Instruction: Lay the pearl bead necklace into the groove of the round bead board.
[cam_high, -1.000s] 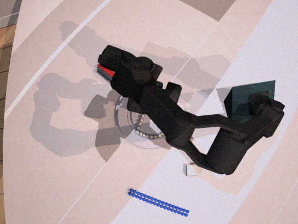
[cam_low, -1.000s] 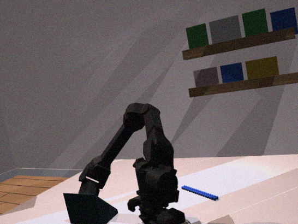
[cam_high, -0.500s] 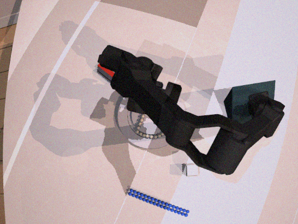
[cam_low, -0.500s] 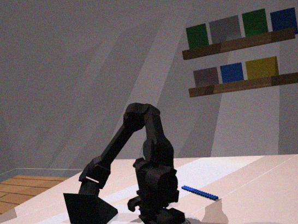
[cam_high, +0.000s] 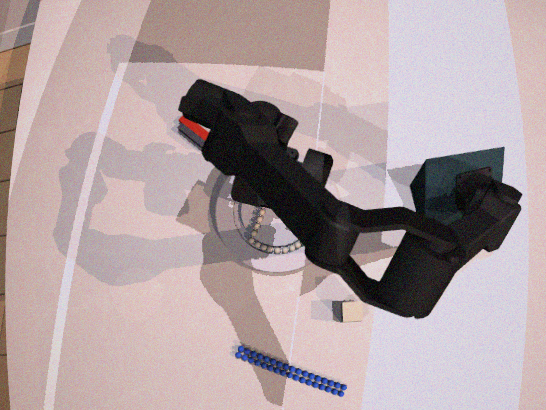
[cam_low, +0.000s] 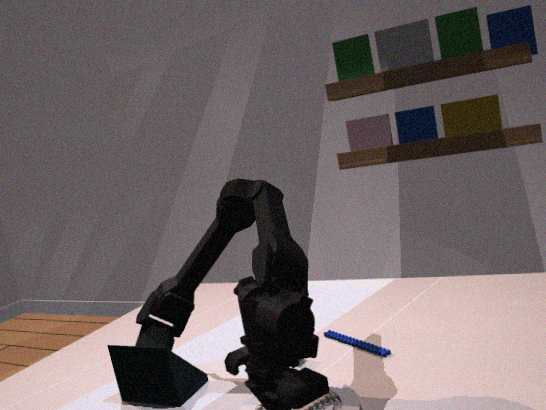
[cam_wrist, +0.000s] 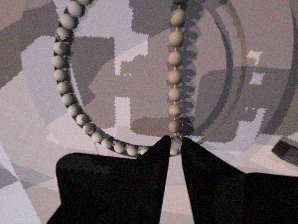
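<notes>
The pearl bead necklace (cam_wrist: 174, 76) (cam_high: 272, 247) lies on the round bead board (cam_wrist: 231, 65) (cam_high: 222, 235). In the wrist view one part curves along the left side of the board and another run crosses straight over its middle. My gripper (cam_wrist: 175, 141) is low over the board and shut on a bead at the near end of that straight run. In the top view the arm hides most of the board and the gripper. In the exterior view only the board's edge (cam_low: 327, 400) shows under the arm.
A blue bead string (cam_high: 290, 370) (cam_low: 357, 343) lies straight on the table, apart from the board. A small beige cube (cam_high: 348, 311) sits near the arm. A red and grey flat block (cam_high: 194, 129) lies beyond the board. The arm's dark teal base (cam_high: 450, 175) (cam_low: 150, 372) stands to the side.
</notes>
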